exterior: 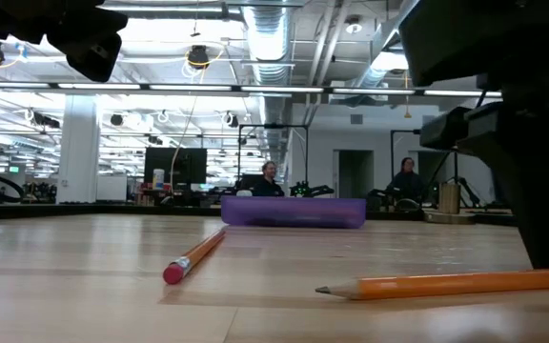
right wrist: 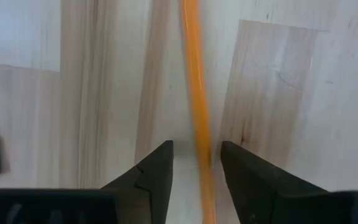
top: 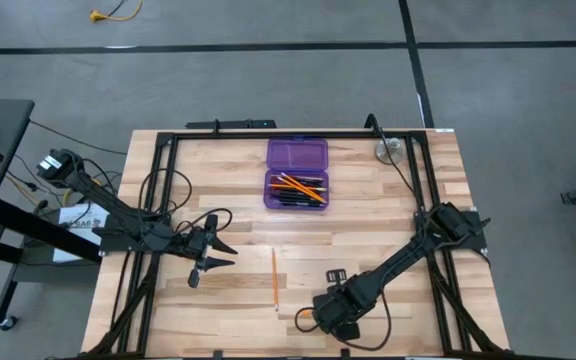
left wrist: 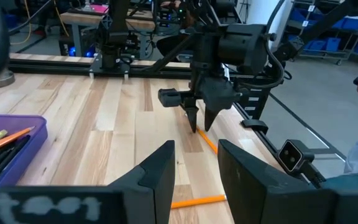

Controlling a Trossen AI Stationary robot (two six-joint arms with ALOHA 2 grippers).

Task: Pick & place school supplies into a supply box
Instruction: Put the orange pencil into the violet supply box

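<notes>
Right gripper (right wrist: 196,163) low over the table (top: 398,210), lower centre-right of the high view, fingers parted a little and straddling an orange pencil (right wrist: 196,93) — the pencil runs up between the two dark fingers, closer to one of them; whether either touches it I cannot tell, and nothing is lifted. From table height the same pencil (exterior: 456,283) lies flat on the wood at lower right, sharpened tip pointing toward the frame's centre, the dark gripper body standing over its far end. A second orange pencil (top: 274,277) lies lengthwise just left of that gripper in the high view; at table height it shows a pink eraser end toward the camera. A small black part of the right arm's hand shows just above the gripper. Left gripper (top: 218,250) hovers at centre-left of the high view, fingers spread and holding nothing. Supply box (top: 297,174) — translucent purple plastic, rectangular, lid swung open flat behind the tray — sits upper centre, well apart from both grippers, with orange pencils and black pens already inside. Round silver disc (top: 389,150) at upper right. Table is pale planked wood with visible grain, framed by black rails.
</notes>
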